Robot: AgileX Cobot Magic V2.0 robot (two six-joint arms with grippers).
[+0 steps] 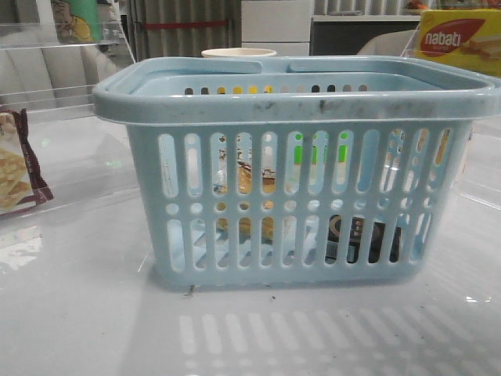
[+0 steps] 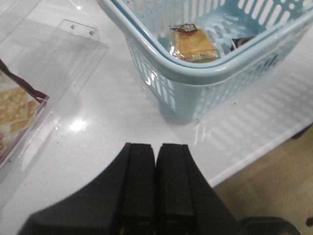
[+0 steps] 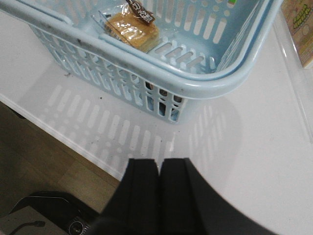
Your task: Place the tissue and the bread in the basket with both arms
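The light-blue basket (image 1: 297, 102) stands in the middle of the white table. The bread (image 2: 194, 45) in its clear bag lies on the basket floor; it also shows in the right wrist view (image 3: 133, 29) and through the slots in the front view (image 1: 254, 184). The dark tissue pack (image 1: 364, 235) lies on the basket floor at the right, seen through the slots; a dark corner of it shows in the left wrist view (image 2: 239, 42). My left gripper (image 2: 156, 147) is shut and empty above the table near the basket's left corner. My right gripper (image 3: 160, 161) is shut and empty over the table's front edge by the right corner.
A maroon-edged flatbread packet (image 1: 17, 164) lies in a clear tray at the left; it also shows in the left wrist view (image 2: 17, 115). A yellow nabati box (image 1: 458, 39) stands at the back right. A pale cup (image 1: 239, 53) is behind the basket. The table's front edge (image 3: 73, 139) is close.
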